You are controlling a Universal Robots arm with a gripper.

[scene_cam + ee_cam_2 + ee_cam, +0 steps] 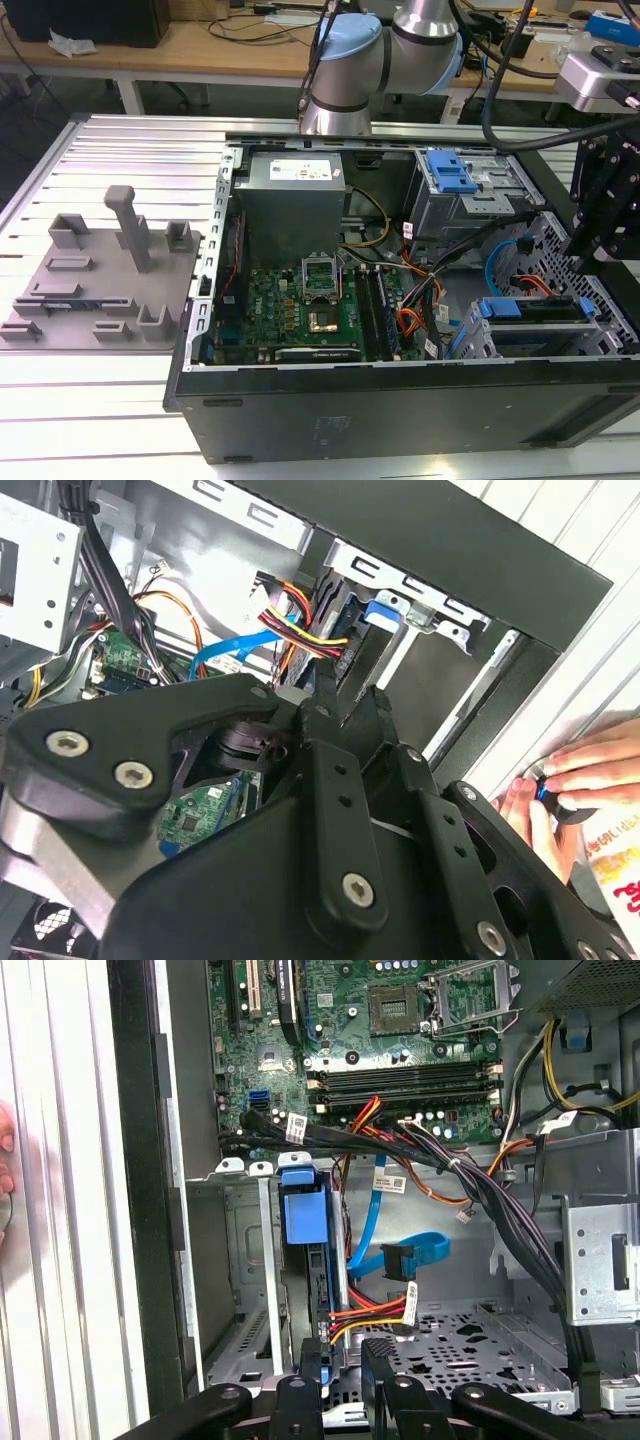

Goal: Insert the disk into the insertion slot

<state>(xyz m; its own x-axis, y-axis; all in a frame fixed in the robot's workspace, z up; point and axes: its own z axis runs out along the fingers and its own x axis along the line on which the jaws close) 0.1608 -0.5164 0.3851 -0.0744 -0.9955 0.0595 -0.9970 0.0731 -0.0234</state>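
- The disk (530,309) sits in the lower right of the exterior view. Its bright blue carrier lies across the mouth of the insertion slot (470,338) in the light grey perforated drive cage.
- In the first wrist view the disk (303,1215) stands edge-on inside that cage. Its blue front end is about level with the cage's tabs, so I'd judge it most of the way in, if not fully home.
- I cannot see from here whether it has latched.
- The gripper (603,235) hangs just above the cage at the exterior view's right edge. In the first wrist view the gripper (342,1360) is lined up with the disk's near edge, close over it.
- Whether it is clamped on the disk or standing apart from it, I cannot tell.
- A blue data cable (400,1255) and a red-yellow-black power lead (375,1315) hang loose beside the disk, not visibly plugged into it.
- Further out, the darker cage with the blue latch (450,172) sits in the upper right of the exterior view. The motherboard (300,300) sits in the middle of the open computer case (400,410).
- A person's hand (570,790) rests outside the case wall.
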